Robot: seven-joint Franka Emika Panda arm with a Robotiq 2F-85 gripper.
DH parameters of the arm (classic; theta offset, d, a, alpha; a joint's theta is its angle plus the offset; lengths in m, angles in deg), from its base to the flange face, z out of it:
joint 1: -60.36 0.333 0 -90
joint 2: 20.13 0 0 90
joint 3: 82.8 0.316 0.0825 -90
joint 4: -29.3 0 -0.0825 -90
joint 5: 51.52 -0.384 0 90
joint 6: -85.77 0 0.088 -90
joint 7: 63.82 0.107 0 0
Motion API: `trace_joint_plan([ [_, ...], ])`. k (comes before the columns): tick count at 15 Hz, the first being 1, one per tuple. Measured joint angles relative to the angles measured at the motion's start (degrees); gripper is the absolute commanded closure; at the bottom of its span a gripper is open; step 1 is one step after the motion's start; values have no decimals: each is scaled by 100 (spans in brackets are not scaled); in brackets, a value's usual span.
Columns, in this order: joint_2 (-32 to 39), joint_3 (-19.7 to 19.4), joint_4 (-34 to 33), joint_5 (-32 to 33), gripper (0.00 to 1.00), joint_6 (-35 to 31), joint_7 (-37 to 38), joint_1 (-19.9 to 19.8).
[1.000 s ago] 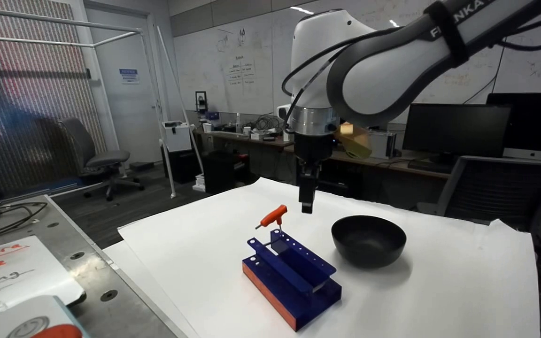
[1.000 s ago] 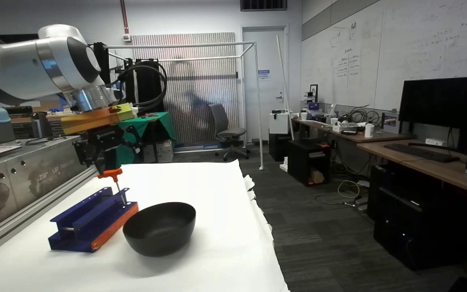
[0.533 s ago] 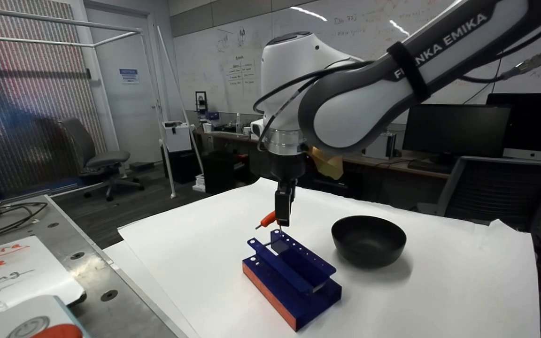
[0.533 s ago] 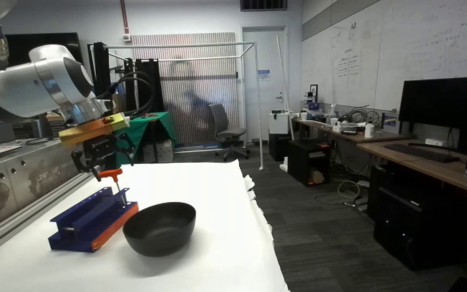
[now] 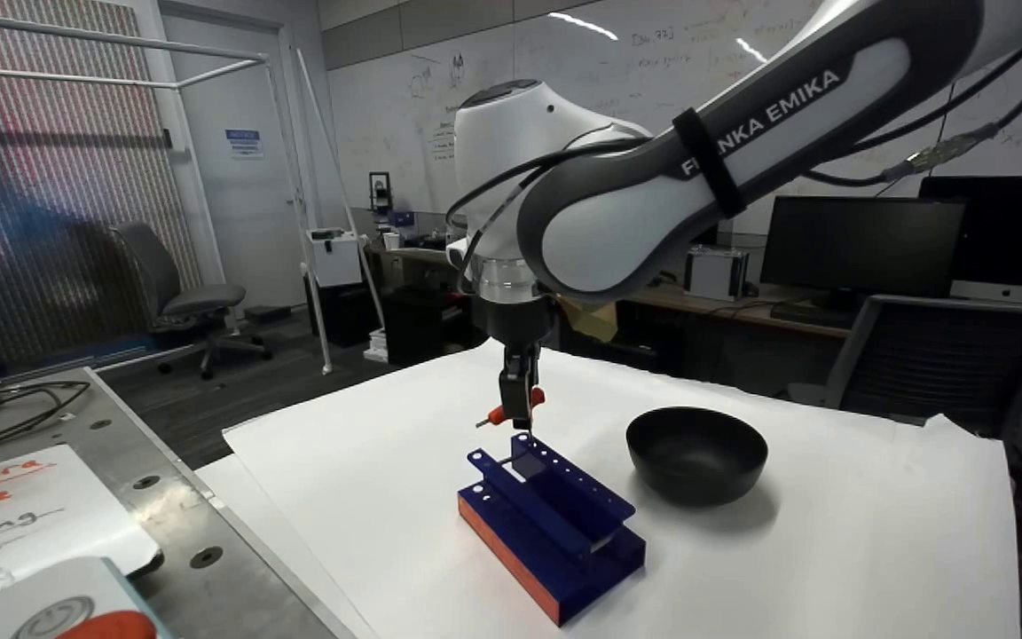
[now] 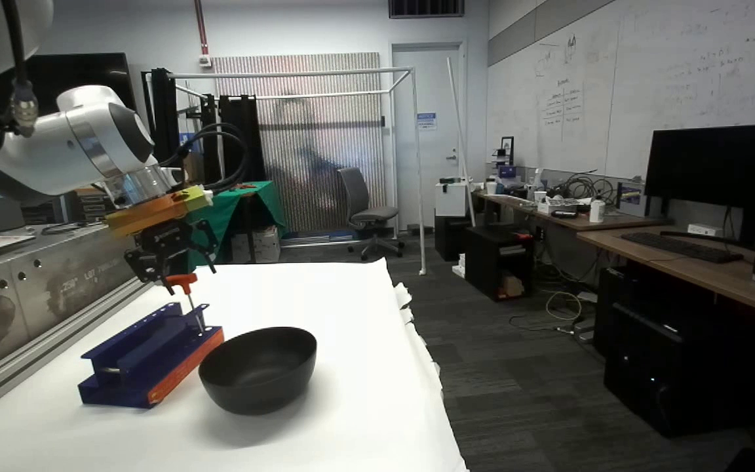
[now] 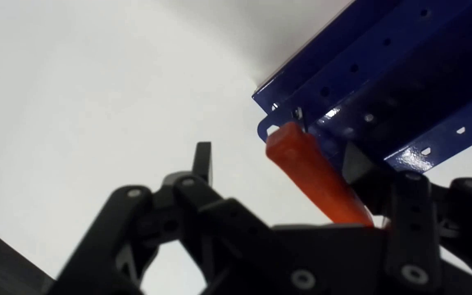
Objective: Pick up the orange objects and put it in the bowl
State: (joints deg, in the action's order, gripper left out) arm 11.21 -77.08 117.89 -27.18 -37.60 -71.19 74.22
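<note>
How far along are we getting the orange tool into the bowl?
Looks done: the approach, with the gripper at the orange tool. Likely in hand: the grasp, jaws apart, not yet closed. Left: lifting the tool, which stands in the blue rack, and placing it in the black bowl.
</note>
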Motion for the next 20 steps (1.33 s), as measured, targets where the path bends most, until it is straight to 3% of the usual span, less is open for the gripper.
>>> trace_joint_plan([
  [5,82,6,-226,0,89,623,-508,0],
  [8,82,11,-265,0,96,773,-723,0],
  [9,82,11,-270,0,89,809,-792,-1],
  [10,82,11,-270,0,71,833,-855,-1],
  [11,82,13,-270,0,69,844,-908,-1],
  [20,82,33,-346,4,2,843,-1210,6],
])
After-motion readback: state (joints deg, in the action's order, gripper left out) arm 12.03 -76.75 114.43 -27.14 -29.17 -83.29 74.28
